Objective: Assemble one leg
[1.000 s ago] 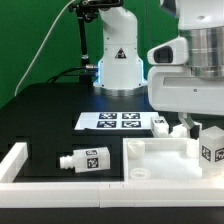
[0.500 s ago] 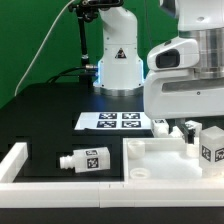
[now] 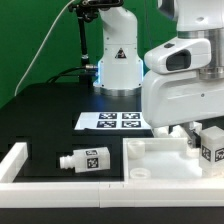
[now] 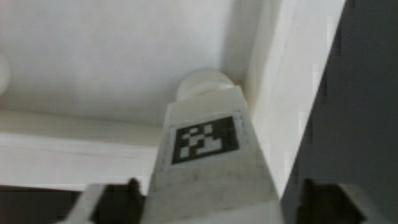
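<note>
**Gripper wide open, straddling a leg at the tabletop wall**

- Wrist view: gripper [image 4: 222, 200] is spread wide. The dark fingers [image 4: 112, 202] sit one on each side of the leg under the gripper [image 4: 208, 140], with a gap on both sides and no contact.
- That leg has its tag facing the camera. Its narrower end points at a white wall of the tabletop [image 4: 285, 70], and it looks to be touching that wall.
- There is white surface on one side of the wall and black table [image 4: 365, 110] on the other. I cannot tell whether the leg is inside the tray recess.
- Exterior view: arm [image 3: 185, 90] hangs over the tabletop's [image 3: 160, 158] far edge, at 3 o'clock in the frame. It leaves the fingers and the leg below partly in view.
- The visible part of the tray recess shows white floor and rim, and two round white parts at its left.
- Upright leg [image 3: 212, 143] stands at the tray's near right corner, at 4 o'clock, tag toward the camera. I cannot tell whether it is seated in the tray or standing beside it.
- Lying leg [image 3: 85, 158] is on its side on the table at 7 o'clock. It is outside the tray, between the tray and the white rail [image 3: 14, 162], touching neither.
- Marker board [image 3: 118, 121] lies flat at centre, at 12 o'clock of the tray's near corner.
</note>
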You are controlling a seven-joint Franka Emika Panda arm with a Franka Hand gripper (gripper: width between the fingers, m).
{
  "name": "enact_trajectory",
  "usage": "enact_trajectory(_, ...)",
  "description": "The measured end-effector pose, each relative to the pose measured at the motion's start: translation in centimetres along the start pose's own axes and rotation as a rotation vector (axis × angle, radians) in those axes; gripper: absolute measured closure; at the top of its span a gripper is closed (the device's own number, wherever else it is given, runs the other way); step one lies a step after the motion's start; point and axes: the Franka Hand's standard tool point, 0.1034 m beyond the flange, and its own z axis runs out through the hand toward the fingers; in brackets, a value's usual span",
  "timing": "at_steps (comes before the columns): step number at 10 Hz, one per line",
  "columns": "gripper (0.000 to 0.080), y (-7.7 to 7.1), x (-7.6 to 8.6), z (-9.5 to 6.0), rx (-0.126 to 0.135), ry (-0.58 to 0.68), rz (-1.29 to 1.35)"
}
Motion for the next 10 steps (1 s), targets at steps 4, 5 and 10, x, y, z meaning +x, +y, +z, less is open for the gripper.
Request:
enact_trajectory(4, 0.0515, 0.04, 0.03, 0.09, -0.006, 0.013, 0.336)
enact_trajectory(5, 0.0515, 0.11, -0.05, 0.09, -0.011, 0.021, 0.495)
enact_trajectory(10, 0.0515, 0.09, -0.34, 0.15, -0.011, 0.011, 1.244)
